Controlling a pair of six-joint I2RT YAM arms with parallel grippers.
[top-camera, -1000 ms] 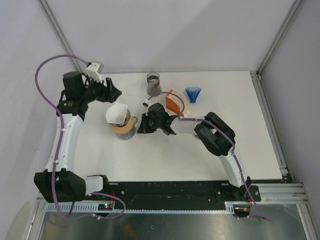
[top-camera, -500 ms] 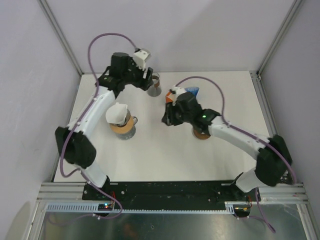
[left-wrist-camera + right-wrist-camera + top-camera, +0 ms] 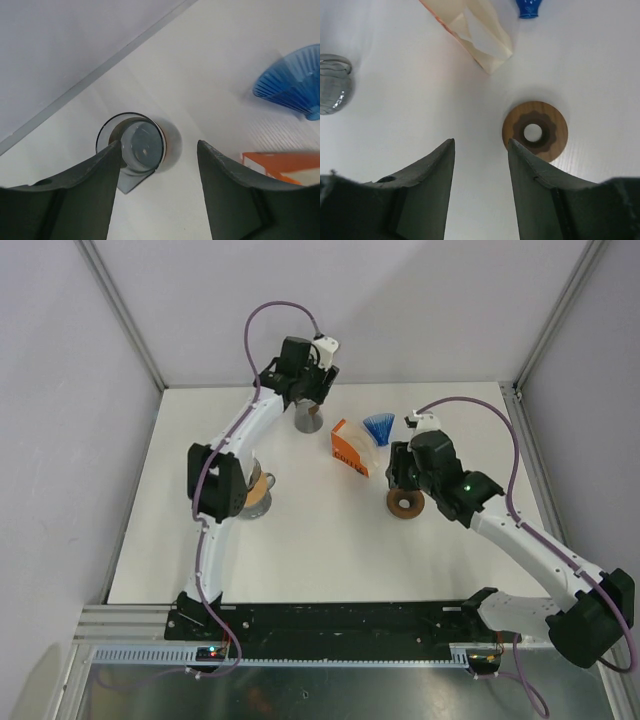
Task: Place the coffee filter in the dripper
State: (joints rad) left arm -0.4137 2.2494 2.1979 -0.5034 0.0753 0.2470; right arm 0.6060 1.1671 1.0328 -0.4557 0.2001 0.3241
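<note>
Orange filter pack (image 3: 349, 447), print too small to read, lies just beside the blue dripper (image 3: 381, 427). Left gripper (image 3: 159, 162) gapes empty over a grey cup (image 3: 137, 147); right gripper (image 3: 481, 150) spread, empty, by a wooden ring (image 3: 535, 131).

You'll find the cup (image 3: 308, 420) at the back of the tabletop (image 3: 330, 550), the box (image 3: 348, 448) and dripper (image 3: 380, 427) to its right, and the ring (image 3: 405, 504) in front of them.

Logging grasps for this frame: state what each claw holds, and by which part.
Nothing is held: left claw and right claw are both open and empty.
</note>
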